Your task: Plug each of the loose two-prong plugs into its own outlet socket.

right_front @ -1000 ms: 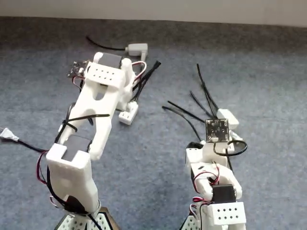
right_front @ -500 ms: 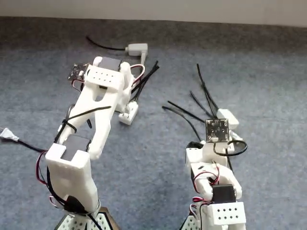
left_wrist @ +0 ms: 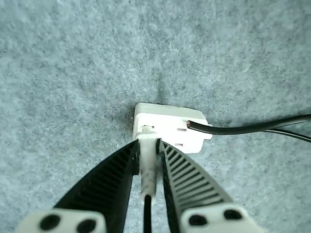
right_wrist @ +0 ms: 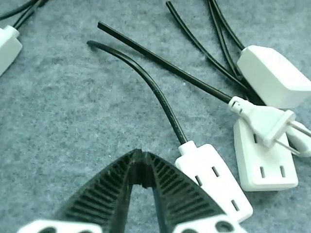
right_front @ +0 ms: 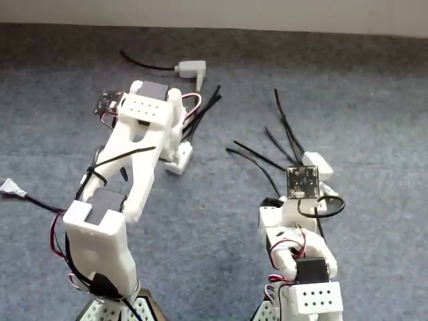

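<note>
Two grippers are at work over the grey carpet (right_front: 221, 221). The left gripper (left_wrist: 148, 145) is clamped on a white two-prong plug (left_wrist: 147, 162), whose front end meets a white outlet socket (left_wrist: 167, 127). Whether the prongs are seated cannot be told. In the high view a white connector (right_front: 190, 67) lies at 12 o'clock from that socket. The right gripper (right_wrist: 142, 171) has its jaws closed together on nothing, just beside a second socket (right_wrist: 214, 179). A loose plug (right_wrist: 265, 119) overlaps the edge of a third socket (right_wrist: 265, 165).
</note>
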Robot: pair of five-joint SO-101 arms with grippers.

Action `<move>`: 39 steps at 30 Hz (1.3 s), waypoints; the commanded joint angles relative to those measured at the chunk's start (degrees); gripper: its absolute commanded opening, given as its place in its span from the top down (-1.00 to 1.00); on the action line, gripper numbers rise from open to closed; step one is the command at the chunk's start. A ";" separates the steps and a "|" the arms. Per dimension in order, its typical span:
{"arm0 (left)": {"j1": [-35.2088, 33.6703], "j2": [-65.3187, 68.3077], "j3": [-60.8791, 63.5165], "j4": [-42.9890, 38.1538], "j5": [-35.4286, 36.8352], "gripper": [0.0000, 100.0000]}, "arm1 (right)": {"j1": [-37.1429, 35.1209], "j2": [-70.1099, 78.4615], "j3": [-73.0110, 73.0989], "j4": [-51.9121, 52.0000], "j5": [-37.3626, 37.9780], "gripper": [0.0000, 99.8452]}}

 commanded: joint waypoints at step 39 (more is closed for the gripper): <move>4.26 23.34 -25.01 14.42 -29.10 0.99 | 0.57 -0.57 1.27 -1.27 -0.62 0.98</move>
